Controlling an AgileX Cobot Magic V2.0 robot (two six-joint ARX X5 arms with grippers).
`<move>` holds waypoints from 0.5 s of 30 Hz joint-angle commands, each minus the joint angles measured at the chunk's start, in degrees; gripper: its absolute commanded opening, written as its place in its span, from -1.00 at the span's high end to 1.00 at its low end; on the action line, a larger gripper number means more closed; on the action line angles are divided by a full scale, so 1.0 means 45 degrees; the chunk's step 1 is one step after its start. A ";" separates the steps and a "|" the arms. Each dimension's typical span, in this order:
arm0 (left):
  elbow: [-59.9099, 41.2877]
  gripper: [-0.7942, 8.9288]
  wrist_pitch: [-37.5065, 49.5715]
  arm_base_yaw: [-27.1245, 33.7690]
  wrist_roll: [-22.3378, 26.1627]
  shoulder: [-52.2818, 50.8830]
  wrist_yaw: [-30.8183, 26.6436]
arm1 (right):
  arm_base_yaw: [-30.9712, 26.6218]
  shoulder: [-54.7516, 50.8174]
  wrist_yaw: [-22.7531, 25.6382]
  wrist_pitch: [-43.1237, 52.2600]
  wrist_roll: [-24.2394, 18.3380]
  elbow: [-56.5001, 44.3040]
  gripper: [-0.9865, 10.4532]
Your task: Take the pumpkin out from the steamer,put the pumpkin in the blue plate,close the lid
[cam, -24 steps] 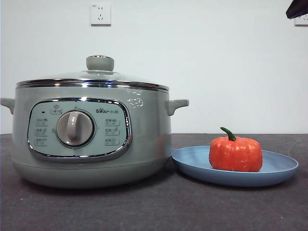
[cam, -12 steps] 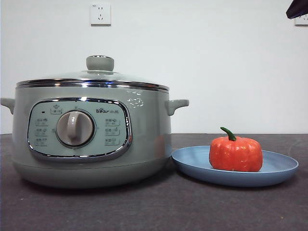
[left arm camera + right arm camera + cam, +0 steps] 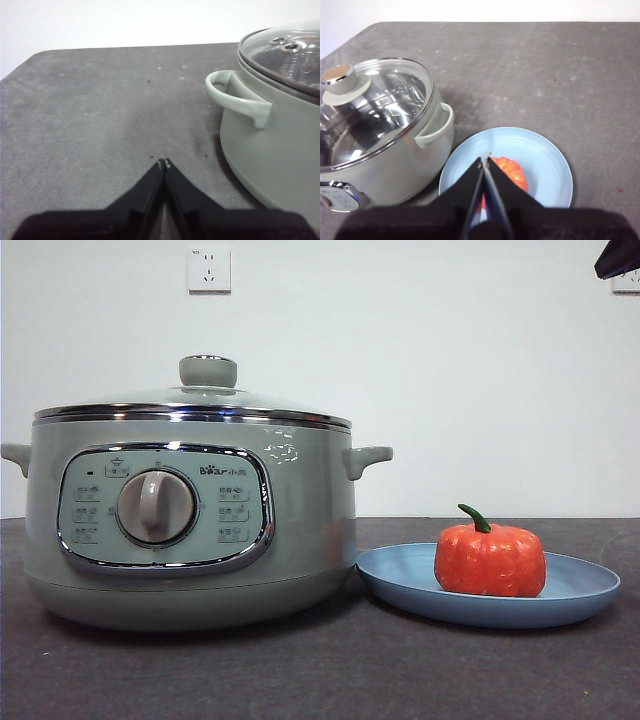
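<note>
The pumpkin (image 3: 490, 560) sits on the blue plate (image 3: 580, 592) and the lid (image 3: 195, 405) covers the steamer (image 3: 300, 530); both hands, left (image 3: 163, 162) and right (image 3: 485, 160), pinched closed and empty, should simply hold clear.

The left pincer (image 3: 164, 162) was matte black, its two jaws broad at the base and tapering to narrow points; each tip bore a small pale fleck. The right pincer (image 3: 485, 160) had the same black wedge-shaped jaws with pale specks at the tips; the front view showed only a black angular tip (image 3: 618, 258) at a top corner.
</note>
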 commanded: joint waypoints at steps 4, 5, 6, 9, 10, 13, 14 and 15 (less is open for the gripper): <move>-0.0199 0.84 0.0053 0.0053 -0.0039 -0.0034 0.0053 | 0.0010 -0.0024 0.0000 -0.0053 0.0024 -0.0107 0.83; -0.0199 0.84 0.0053 0.0053 -0.0039 -0.0034 0.0053 | 0.0010 -0.0024 0.0005 -0.0078 -0.0306 -0.0107 0.83; -0.0199 0.84 0.0053 0.0053 -0.0039 -0.0034 0.0053 | 0.0010 -0.0073 0.0005 -0.0092 -0.0865 -0.0107 0.83; -0.0199 0.84 0.0053 0.0053 -0.0039 -0.0034 0.0053 | -0.0384 -0.0767 -0.0015 -0.0204 -0.1792 -0.0180 0.83; -0.0199 0.84 0.0053 0.0049 -0.0039 -0.0034 0.0053 | -0.0743 -0.1112 -0.0117 -0.0160 -0.2191 -0.0306 0.83; -0.0199 0.84 0.0053 0.0053 -0.0039 -0.0034 0.0053 | -0.2341 -0.2278 -0.1234 0.0461 -0.2676 -0.1239 0.83; -0.0199 0.84 0.0053 0.0053 -0.0039 -0.0034 0.0049 | -0.2929 -0.2696 -0.1846 0.0743 -0.2671 -0.1666 0.83; -0.0199 0.84 0.0053 0.0053 -0.0039 -0.0034 0.0053 | -0.3628 -0.3196 -0.2516 0.1141 -0.2667 -0.2215 0.83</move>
